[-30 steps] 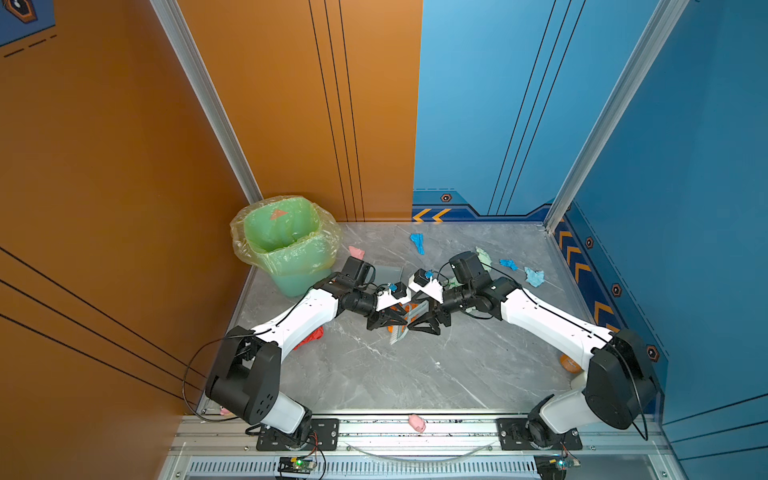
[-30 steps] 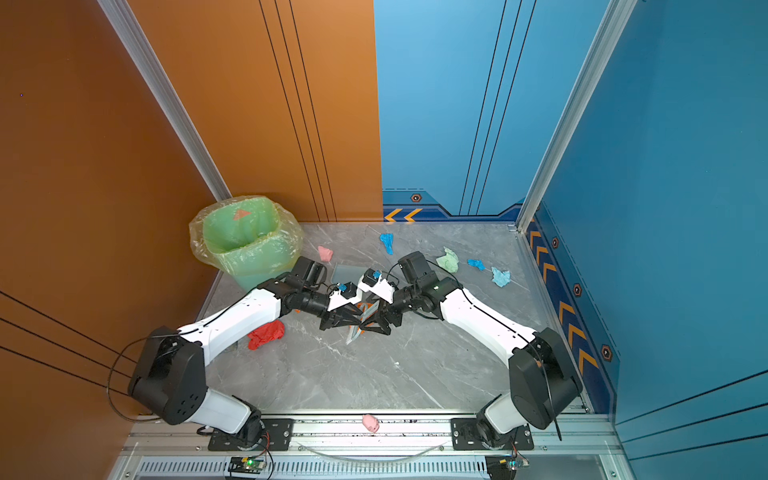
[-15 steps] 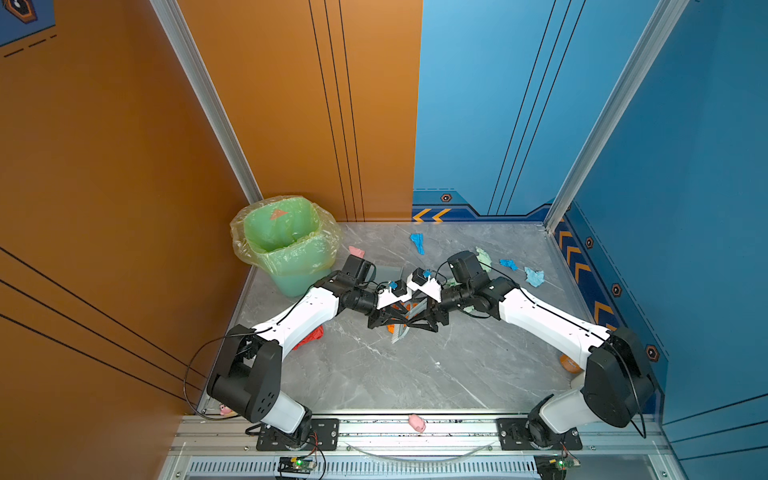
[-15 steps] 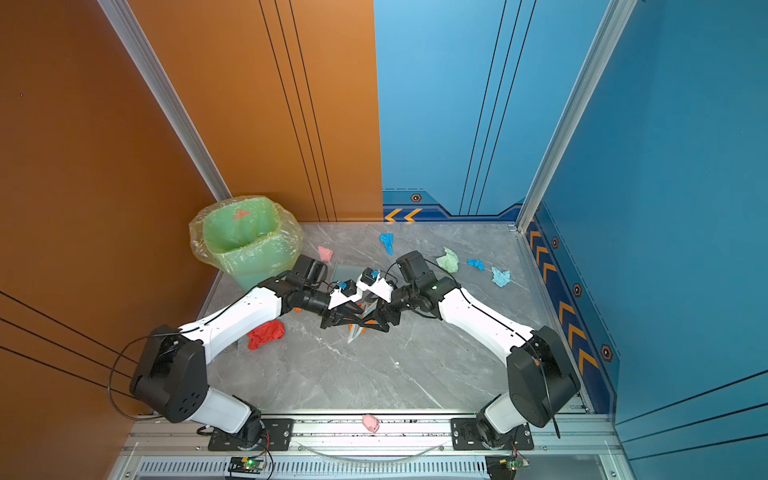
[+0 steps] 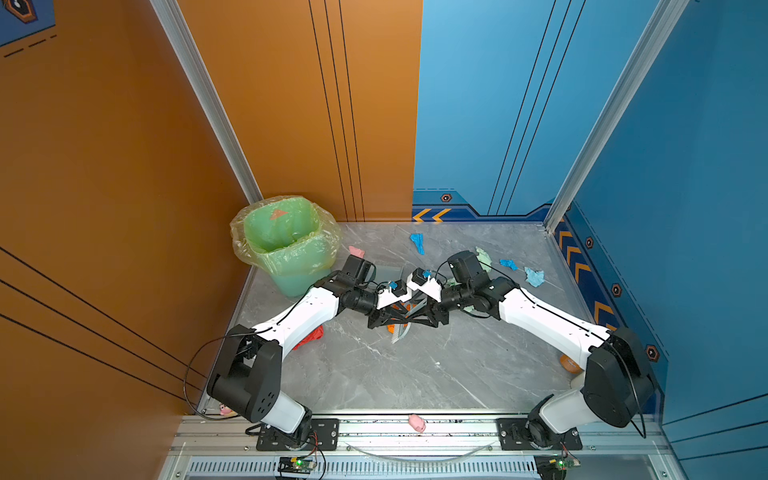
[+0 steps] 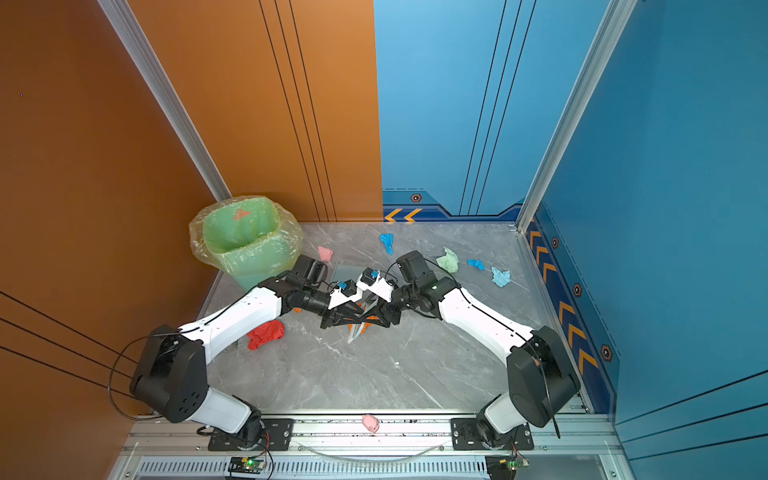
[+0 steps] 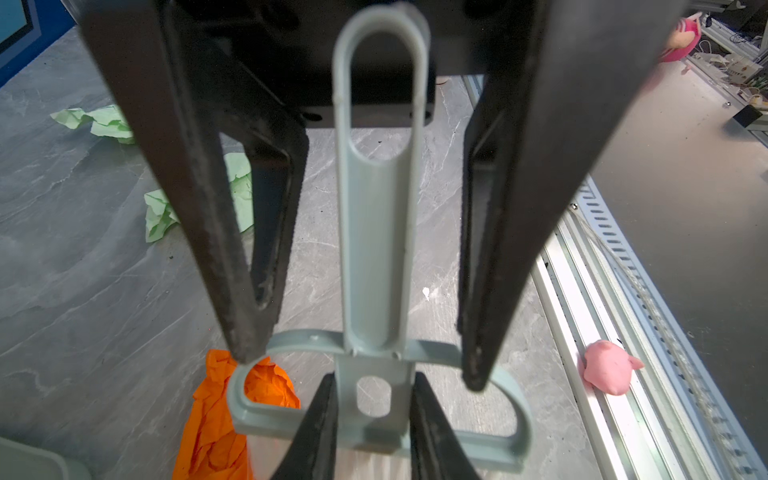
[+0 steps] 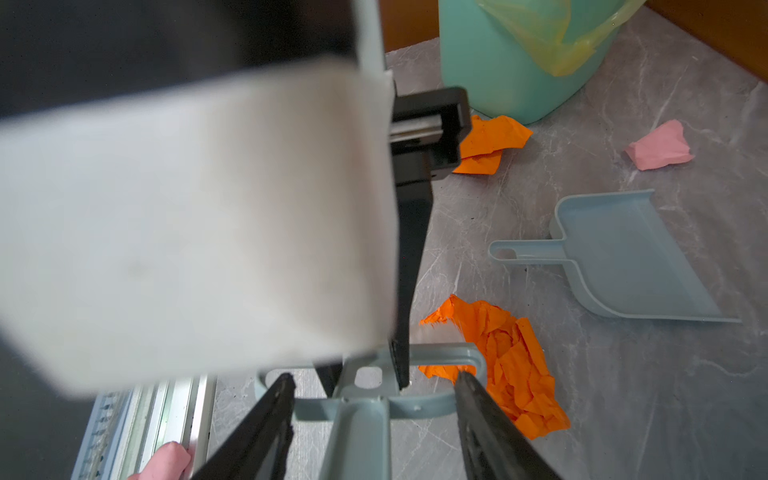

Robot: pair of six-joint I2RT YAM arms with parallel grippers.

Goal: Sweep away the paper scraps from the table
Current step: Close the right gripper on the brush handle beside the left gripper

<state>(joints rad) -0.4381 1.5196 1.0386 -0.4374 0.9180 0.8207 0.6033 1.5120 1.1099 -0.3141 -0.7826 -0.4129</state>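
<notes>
Clock: on both top views, 12 was the far edge of the table (image 6: 374, 374) and 6 the near edge.
Tool: the brush (image 7: 376, 249) hung over the middle of the table, hairs pointing down, ready to push paper.
Left arm: the left gripper (image 7: 375, 380) was clamped on the neck of the brush, just above the hairs, so the brush could not drop.
Right arm: the right gripper (image 8: 374, 380) had its jaws apart, one finger on each side of the handle, with a gap on both sides. I think it was there to take the brush, as the long handle was the better place to hold for sweeping.
Mess: the paper scraps (image 6: 476, 264) lay all over the table: a red scrap (image 6: 266, 334) at 9, a pink scrap (image 6: 325, 253) at 11, a blue scrap (image 6: 387, 242) at 12, a pale green scrap (image 6: 448, 261) at 1 and a light blue scrap (image 6: 500, 276) at 2.
Closest: an orange scrap (image 8: 498, 365) lay just beside the hairs, so it looked like the first one to sweep.
Scoop: the dustpan (image 8: 631, 266) lay flat and empty between 11 and 12, just past the grippers, free to be picked up.
Trash: the bin (image 5: 286, 245) stood at 10, close enough to tip paper in.
Toy: the pig toy (image 6: 370, 422) sat on the rail (image 6: 415, 426) at 6; not paper, so best left alone.
</notes>
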